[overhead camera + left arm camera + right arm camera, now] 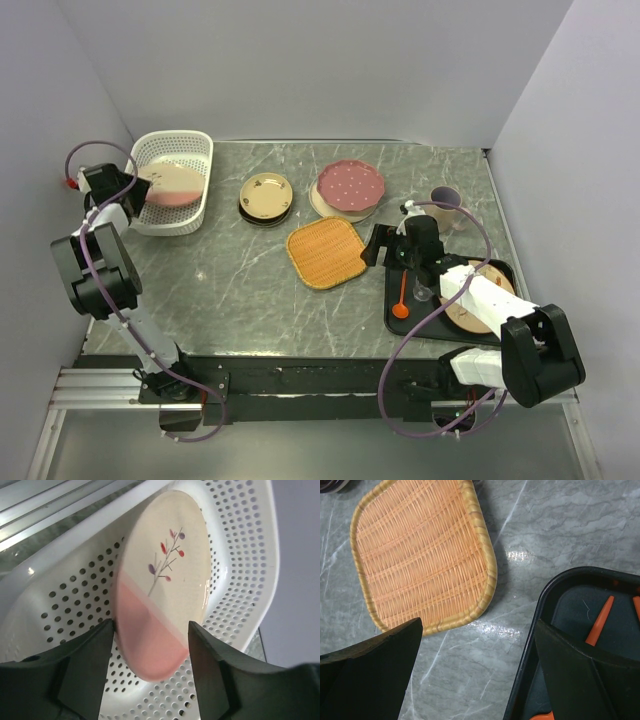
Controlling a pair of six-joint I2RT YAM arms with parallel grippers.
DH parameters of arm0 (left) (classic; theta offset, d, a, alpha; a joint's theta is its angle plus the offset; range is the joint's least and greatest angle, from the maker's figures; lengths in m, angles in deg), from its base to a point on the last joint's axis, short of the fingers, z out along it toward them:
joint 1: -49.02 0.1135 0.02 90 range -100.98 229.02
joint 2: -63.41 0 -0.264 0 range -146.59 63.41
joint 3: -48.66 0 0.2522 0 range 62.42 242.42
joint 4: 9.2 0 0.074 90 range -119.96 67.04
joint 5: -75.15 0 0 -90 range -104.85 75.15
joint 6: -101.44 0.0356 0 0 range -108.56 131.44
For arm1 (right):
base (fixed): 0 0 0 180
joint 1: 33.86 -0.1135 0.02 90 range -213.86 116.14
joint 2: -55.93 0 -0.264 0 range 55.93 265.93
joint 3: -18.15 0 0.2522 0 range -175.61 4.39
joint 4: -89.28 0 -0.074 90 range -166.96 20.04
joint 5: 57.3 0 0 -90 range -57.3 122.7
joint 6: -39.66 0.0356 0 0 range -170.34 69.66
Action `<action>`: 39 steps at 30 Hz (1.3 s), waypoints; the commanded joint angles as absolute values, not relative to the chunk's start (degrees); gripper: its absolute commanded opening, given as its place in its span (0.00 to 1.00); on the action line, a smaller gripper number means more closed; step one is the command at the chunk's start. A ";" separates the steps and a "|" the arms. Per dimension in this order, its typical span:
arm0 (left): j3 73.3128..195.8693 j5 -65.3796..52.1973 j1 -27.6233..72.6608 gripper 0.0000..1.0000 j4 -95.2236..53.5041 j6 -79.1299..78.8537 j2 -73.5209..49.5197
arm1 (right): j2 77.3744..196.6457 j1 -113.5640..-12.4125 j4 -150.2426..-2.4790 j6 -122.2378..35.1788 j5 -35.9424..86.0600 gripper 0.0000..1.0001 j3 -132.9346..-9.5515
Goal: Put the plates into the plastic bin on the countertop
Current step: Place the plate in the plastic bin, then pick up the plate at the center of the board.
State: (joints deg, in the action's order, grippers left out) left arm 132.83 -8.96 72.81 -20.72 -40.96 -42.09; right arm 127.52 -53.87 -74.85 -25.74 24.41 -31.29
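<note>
Pink-and-cream plate (165, 580): you will find it inside the plastic bin (172, 145). It is tilted rather than flat, sprig side up, with its pink half towards your left gripper (150, 630).
Plastic bin: it stands at the far left corner of the countertop (230, 290), and this is the only plate you can see in it.
Left jaws: they are parted to roughly the width of the plate's pink end, with one of the fingers (85, 670) on each side of it. Your wrist view does not show whether either pad touches the rim.
Right jaws: your right gripper (479, 625) is spread as wide as it goes and grips nothing. It hangs over the countertop between the orange-brown squarish plate (326, 252) and the black tray (390, 300).
Squarish plate: it lies flat near the middle of the countertop, just left of your right gripper.
Polka-dot plate (351, 184): it is towards the far edge, right of centre, lying on a cream plate (318, 205) that shows at its left.
Small tan plate (266, 194): it is towards the far edge, left of centre, on top of dark plates (262, 221).
Black tray: it sits at the near right corner with an orange spoon (400, 311) in it. A brownish plate (462, 320) in it is mostly hidden under your right arm.
Purple cup (445, 198): it stands near the right edge, beyond the tray.
</note>
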 commanded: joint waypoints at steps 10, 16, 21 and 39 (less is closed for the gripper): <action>137.48 -19.68 70.02 0.78 -29.55 -35.67 -36.44 | 126.68 -54.34 -76.78 -25.47 22.94 1.00 -33.05; 135.81 -18.10 69.06 0.82 -26.39 -34.88 -31.18 | 126.77 -54.51 -76.78 -25.56 22.59 1.00 -32.87; 137.13 -21.44 65.02 0.98 -27.80 -31.63 -27.92 | 126.86 -54.60 -78.63 -25.82 22.15 1.00 -32.61; 134.41 -15.92 57.72 0.99 -27.19 -28.37 -20.80 | 126.68 -54.87 -79.77 -26.35 19.35 1.00 -32.35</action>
State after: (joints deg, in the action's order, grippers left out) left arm 135.48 -18.88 59.74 -28.50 -30.08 -25.06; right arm 127.52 -54.05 -76.79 -25.77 21.37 -31.29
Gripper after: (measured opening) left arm 0.993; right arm 0.998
